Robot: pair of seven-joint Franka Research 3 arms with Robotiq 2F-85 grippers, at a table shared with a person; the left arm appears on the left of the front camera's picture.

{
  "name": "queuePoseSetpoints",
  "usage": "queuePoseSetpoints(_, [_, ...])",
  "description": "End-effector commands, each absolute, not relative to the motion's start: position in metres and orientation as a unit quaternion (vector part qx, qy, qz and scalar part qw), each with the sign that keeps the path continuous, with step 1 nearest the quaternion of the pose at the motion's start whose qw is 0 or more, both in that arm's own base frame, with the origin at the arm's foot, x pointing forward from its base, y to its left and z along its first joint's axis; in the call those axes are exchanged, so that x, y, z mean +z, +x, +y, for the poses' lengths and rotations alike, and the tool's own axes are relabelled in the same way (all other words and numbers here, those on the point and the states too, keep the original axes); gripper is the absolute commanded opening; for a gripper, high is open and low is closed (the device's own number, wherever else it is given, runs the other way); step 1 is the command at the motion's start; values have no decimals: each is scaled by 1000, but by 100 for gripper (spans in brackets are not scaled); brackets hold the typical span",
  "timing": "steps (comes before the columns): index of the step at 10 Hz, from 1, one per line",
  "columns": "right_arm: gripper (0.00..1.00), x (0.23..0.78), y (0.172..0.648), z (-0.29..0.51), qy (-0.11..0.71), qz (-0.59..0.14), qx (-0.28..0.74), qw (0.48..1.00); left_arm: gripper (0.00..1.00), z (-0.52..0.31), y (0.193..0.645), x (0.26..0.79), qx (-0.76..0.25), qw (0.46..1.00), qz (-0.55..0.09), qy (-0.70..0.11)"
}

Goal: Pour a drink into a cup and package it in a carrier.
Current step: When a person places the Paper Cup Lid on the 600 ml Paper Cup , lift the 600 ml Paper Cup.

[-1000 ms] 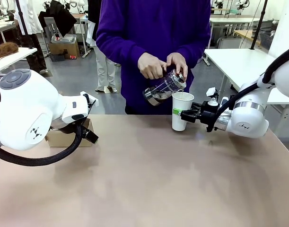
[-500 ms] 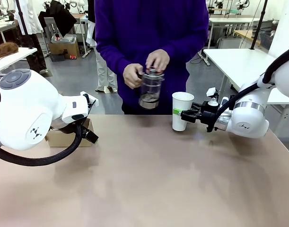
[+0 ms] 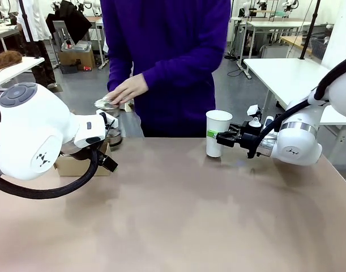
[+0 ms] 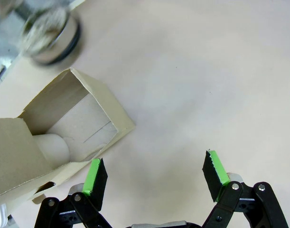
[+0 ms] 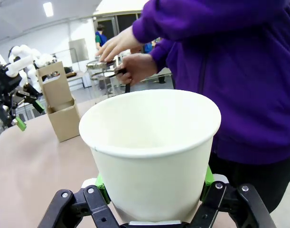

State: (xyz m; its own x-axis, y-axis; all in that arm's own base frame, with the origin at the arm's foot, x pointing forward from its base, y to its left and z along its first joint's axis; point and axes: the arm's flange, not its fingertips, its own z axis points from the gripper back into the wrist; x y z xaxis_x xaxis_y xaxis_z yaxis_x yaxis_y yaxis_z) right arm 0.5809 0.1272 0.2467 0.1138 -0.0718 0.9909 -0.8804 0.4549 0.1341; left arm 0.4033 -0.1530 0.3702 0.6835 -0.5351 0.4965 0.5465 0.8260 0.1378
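The right gripper has its green-padded jaws clamped on the lower wall of a tall, tapering white paper cup, holding it upright just right of centre in the front view. In the right wrist view the same right gripper hugs the cup from both sides at the bottom of the frame. The cup's mouth is open with no lid on it, and its inside shows white as far down as can be seen, so whether any dark drink lies at the bottom cannot be told. The left gripper stands with jaws wide apart and empty over the tan table, the brown cardboard drink carrier just beside its left pad, one pocket gaping. At the far left of the front view the person's hand rests on top of a clear glass press pitcher, near the carrier and well apart from the cup. Judging by that, pouring looks finished; lidding the cup and seating it in the carrier, across the table from it, remain.
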Motion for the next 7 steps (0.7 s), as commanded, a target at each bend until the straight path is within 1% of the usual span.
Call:
queuePoseSetpoints(1, [80,252,581,129,409,-584,326,621,100,-152,403,371,-294,918,-267,-12])
queuePoseSetpoints(7, [80,252,581,129,409,-584,326,621,100,-152,403,371,-294,918,-267,-12])
